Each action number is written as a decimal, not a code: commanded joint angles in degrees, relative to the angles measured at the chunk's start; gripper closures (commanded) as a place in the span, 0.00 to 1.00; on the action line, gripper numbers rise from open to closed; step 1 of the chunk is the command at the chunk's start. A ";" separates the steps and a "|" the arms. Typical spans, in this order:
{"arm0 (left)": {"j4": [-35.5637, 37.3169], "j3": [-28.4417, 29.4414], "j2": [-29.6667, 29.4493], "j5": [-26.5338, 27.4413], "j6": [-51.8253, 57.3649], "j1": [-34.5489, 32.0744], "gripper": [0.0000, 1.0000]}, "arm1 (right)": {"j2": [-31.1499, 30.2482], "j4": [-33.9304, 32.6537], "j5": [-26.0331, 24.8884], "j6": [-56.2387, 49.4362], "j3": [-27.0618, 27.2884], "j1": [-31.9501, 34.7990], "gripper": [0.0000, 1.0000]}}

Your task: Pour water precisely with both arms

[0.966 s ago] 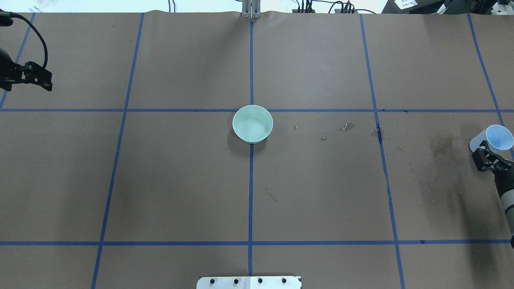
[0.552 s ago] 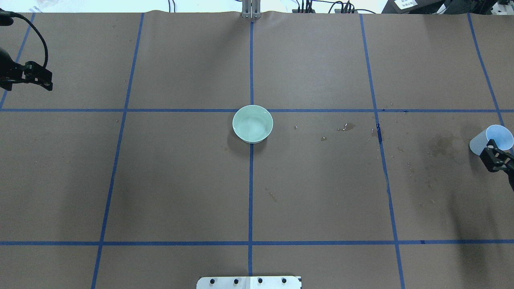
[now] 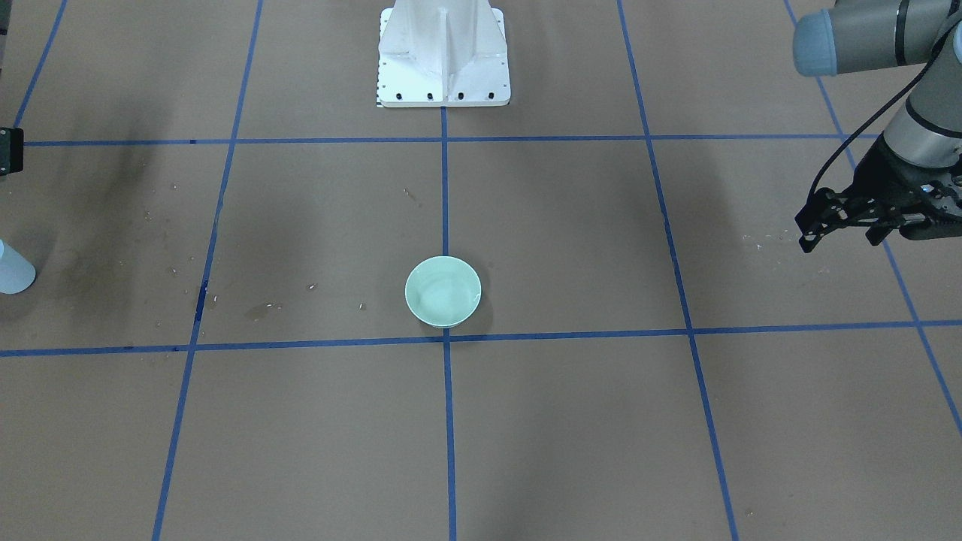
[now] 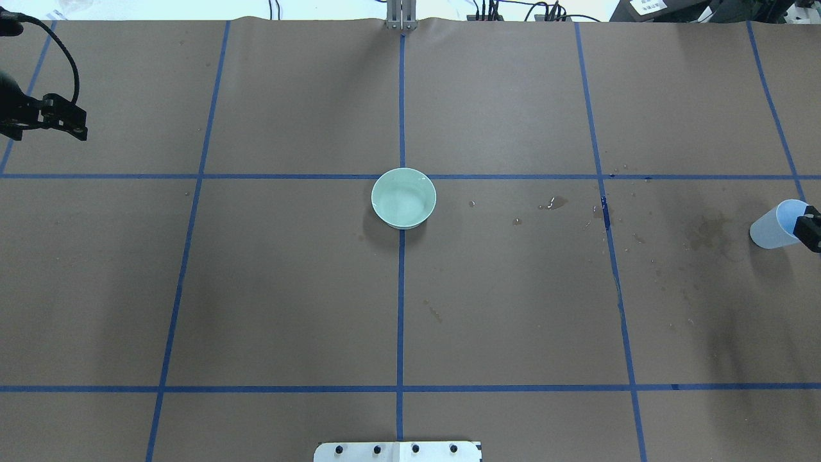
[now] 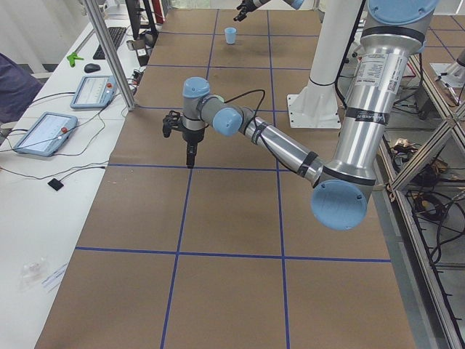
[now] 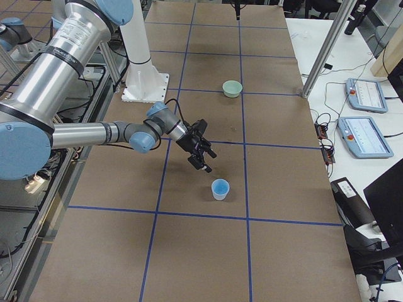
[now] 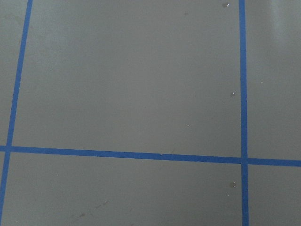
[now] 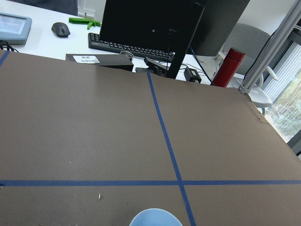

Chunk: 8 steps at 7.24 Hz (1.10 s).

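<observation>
Upright blue cup point(image 4: 773, 226) on the table point(image 4: 288, 289), just beside the right gripper point(image 6: 206, 160), jaws apart and empty; left gripper point(image 4: 76, 124), likewise spread, hangs far off.

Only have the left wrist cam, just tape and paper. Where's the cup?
Observer: The blue cup stands upright at the robot's right end of the table, apart from the right claw.
Operator: Bowl?
Observer: The green bowl sits mid-table on the centre tape line, far from the cup.
Operator: Left claw holding anything?
Observer: No. The left claw is open and empty.
</observation>
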 commanded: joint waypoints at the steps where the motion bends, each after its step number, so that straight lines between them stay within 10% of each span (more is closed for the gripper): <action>1: -0.94 -0.35 -3.06 -0.45 -6.54 0.99 0.00 | 3.99 -0.72 19.12 -17.38 -0.57 15.26 0.01; 4: -2.17 0.87 -12.89 0.07 -21.49 10.12 0.00 | 16.60 -14.60 42.70 -41.89 -6.72 36.10 0.01; 6: -17.82 5.06 -15.38 0.16 -34.65 15.39 0.00 | 29.61 -41.12 51.37 -59.51 -7.70 45.19 0.01; 8: -28.59 11.22 -19.14 6.53 -43.55 21.18 0.00 | 34.76 -47.91 59.88 -64.47 -14.43 49.51 0.01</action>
